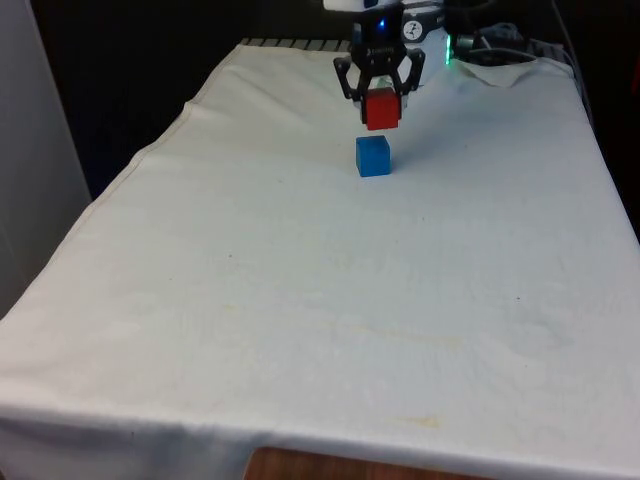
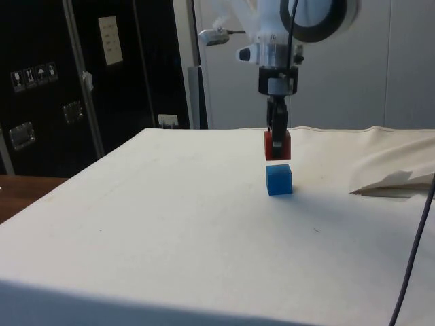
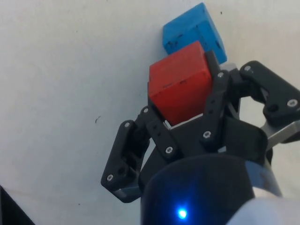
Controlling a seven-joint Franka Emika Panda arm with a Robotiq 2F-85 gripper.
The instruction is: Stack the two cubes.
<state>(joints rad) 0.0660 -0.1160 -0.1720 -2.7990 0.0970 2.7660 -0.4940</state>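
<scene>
A blue cube (image 1: 373, 156) rests on the white cloth in the far middle of the table, also seen from the side as blue cube (image 2: 279, 179). My gripper (image 1: 381, 100) is shut on a red cube (image 1: 381, 109) and holds it in the air just above the blue one, with a small gap between them. From the side the red cube (image 2: 276, 145) hangs directly over the blue cube. In the wrist view the red cube (image 3: 180, 87) sits between the black fingers (image 3: 216, 101), and the blue cube (image 3: 193, 33) lies past it on the cloth.
The white cloth (image 1: 300, 300) covers the whole table, with wide free room toward the near edge. A rumpled fold of cloth (image 2: 394, 180) lies beside the cubes toward the robot's base. Dark cabinets (image 2: 61, 81) stand beyond the table's side.
</scene>
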